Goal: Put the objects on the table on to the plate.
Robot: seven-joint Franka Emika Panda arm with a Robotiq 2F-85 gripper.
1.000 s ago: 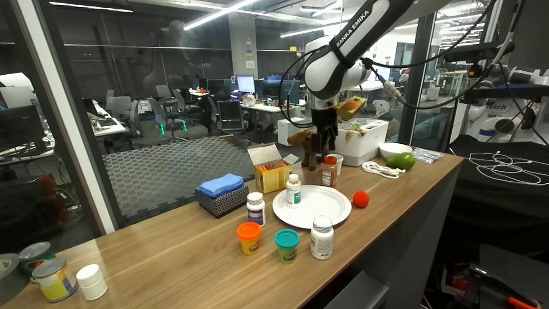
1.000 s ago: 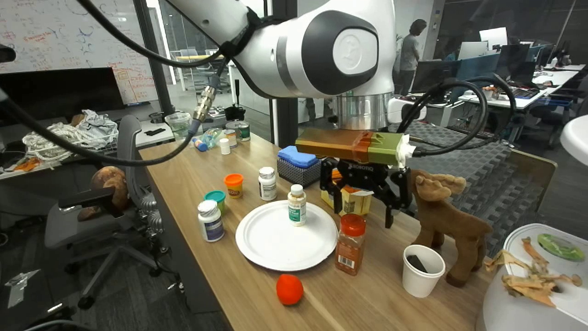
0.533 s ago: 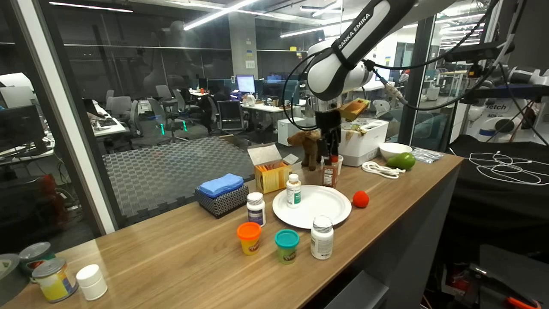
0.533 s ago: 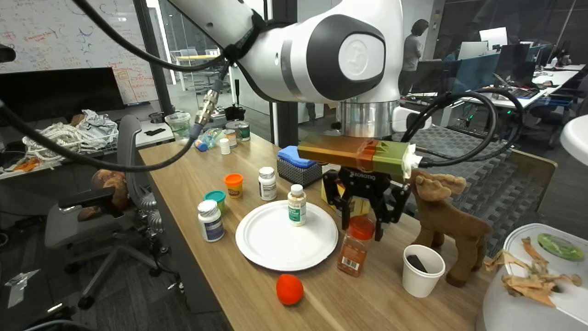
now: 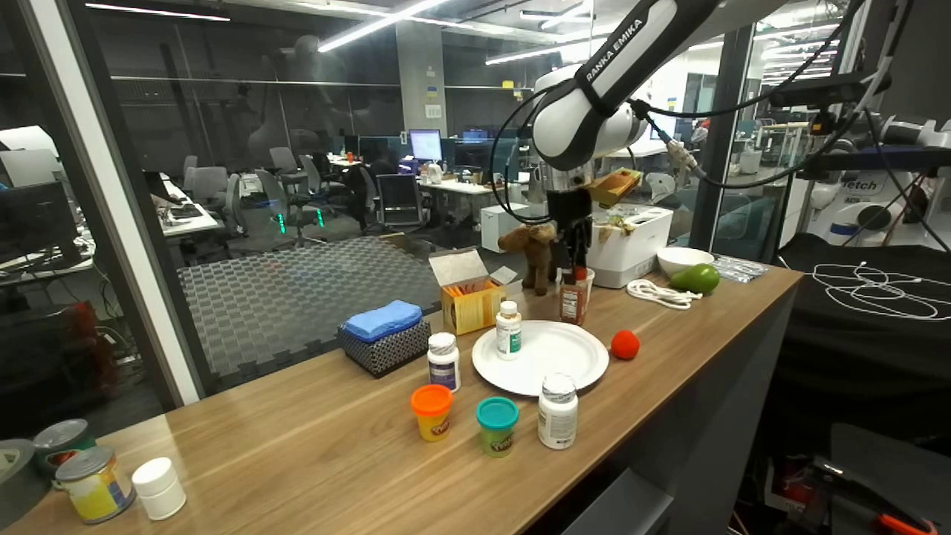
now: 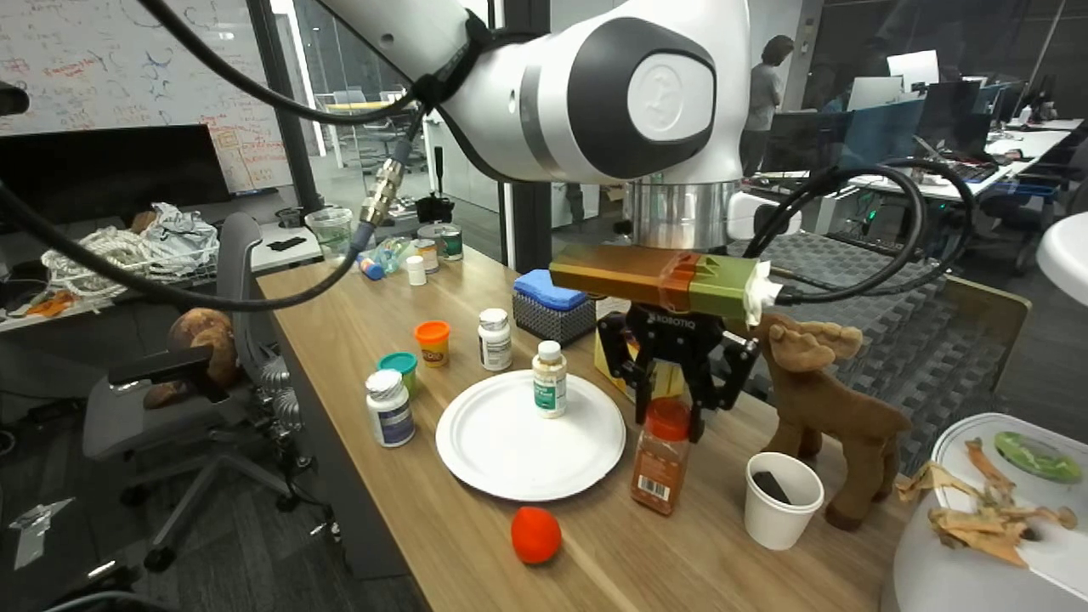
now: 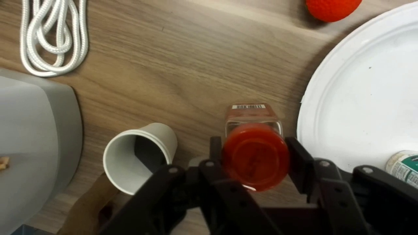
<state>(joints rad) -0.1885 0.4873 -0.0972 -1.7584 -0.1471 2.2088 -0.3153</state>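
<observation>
– What's new with the claw [image 6: 670, 427]?
– It was wide a second ago, up over the jar [image 6: 659, 469]. Now it has come down and gone narrow. It holds the jar by the red cap [image 7: 255, 156], one finger [image 7: 215, 148] on each side.
– Did the jar move?
– A little. It slid a bit away from the plate [image 6: 501, 466] and toward the cup [image 6: 780, 514]. It stands just beside the plate, not on it. It has not left the desk [image 6: 612, 557].
– What does that mean for the job?
– I think the grab part is almost done. Next it should need a lift and a short trip over.
– Anything to bump?
– Maybe the bottle [image 6: 549, 387]. It's standing on the plate, so I'd go high and set the jar down on the bare part.
– And the rest?
– The red ball [image 6: 536, 535] sits on the desk, near the plate. Past the plate are a white bottle [image 6: 392, 416], one more white bottle [image 6: 495, 342], the green tub [image 6: 399, 366] and the orange tub [image 6: 433, 345]. None of them has moved.
– Do they come later?
– I think so. Just the bottle is on the plate now.
</observation>
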